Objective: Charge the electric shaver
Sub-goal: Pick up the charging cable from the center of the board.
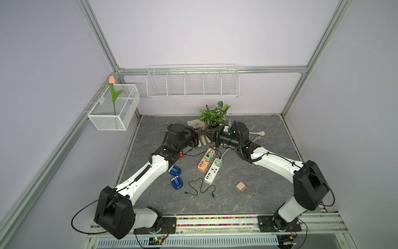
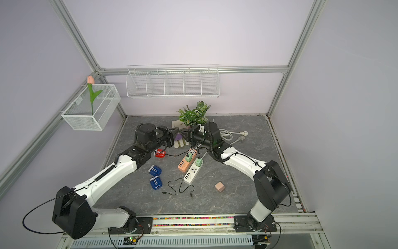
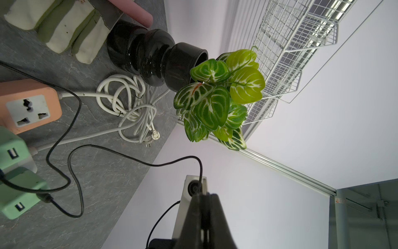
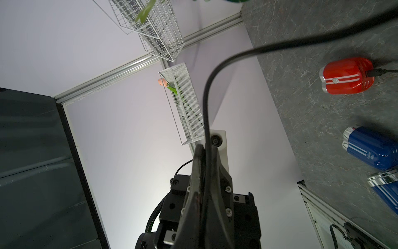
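Red plastic with white stripes, the electric shaver (image 4: 346,75) lies on the grey stone-patterned table (image 1: 258,194), left of centre and about midway between near and far. In both top views the left forearm partly covers it. A thin black lead (image 4: 379,72) is plugged into its end and runs right toward the orange power strip (image 1: 206,160). Just right of that lies a white power strip (image 1: 212,173). The orange one carries a mint-green adapter (image 1: 208,157), and the white one carries another.

Farther back, over the middle of the table, the left claw (image 3: 203,195) and the right claw (image 4: 204,148) meet tip to tip. Both are clamped on a black cable (image 4: 205,112). It runs between the right claw's jaws and enters the left claw's pinched tips. In the left wrist view it loops across the table to a plug in one of the green adapters. Whether it is the shaver's own lead I cannot tell.

Two blue shavers (image 1: 174,170) lie nearer than the red one. A loose black wire (image 1: 200,187) curls near the strips, with a wooden cube (image 1: 241,186) to its right. At the far edge stands a leafy plant (image 1: 214,115) in a black pot, beside a green-striped cloth (image 3: 60,25) and a coiled white cord (image 3: 129,103). A wire rack (image 1: 192,83) hangs on the far wall. On the left hangs a mesh basket (image 1: 107,122) holding a tulip.
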Available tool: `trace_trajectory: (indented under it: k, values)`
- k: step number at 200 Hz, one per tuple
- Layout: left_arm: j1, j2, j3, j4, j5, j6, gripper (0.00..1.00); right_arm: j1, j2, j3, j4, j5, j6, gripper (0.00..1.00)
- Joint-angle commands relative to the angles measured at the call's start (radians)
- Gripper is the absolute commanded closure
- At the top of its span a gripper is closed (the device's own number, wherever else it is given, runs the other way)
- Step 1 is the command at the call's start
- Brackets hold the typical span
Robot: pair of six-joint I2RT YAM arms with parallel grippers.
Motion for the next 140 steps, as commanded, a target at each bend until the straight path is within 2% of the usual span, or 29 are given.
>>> trace_trajectory:
  k: [1,5,13,20,40,102,126,140]
  values:
    - [-0.002,-0.032,0.028,-0.018,0.023,0.015,1.00,-0.010,0.001,-0.001,0.024,-0.003,0.031,0.93]
    - [0.000,-0.033,0.027,-0.023,0.022,0.019,0.99,-0.014,-0.003,-0.005,0.028,-0.005,0.033,0.93]
    - [0.009,-0.038,0.022,-0.031,0.027,0.023,0.85,-0.019,-0.009,-0.014,0.040,-0.013,0.038,0.93]
    - [0.019,-0.038,0.015,-0.034,0.038,0.024,0.79,-0.023,-0.016,-0.024,0.049,-0.019,0.039,0.93]
    - [0.049,-0.032,-0.002,-0.012,0.081,0.022,0.73,-0.034,-0.033,-0.051,0.075,-0.034,0.059,0.93]
    - [0.071,0.007,-0.006,0.046,0.144,0.022,0.72,-0.039,-0.047,-0.090,0.124,-0.032,0.098,0.93]
    - [0.081,0.014,0.020,-0.056,0.177,0.069,0.72,-0.043,-0.060,-0.098,0.121,-0.027,0.099,0.93]
    - [0.088,-0.003,0.030,-0.127,0.167,0.107,0.66,-0.047,-0.066,-0.102,0.119,-0.028,0.095,0.93]
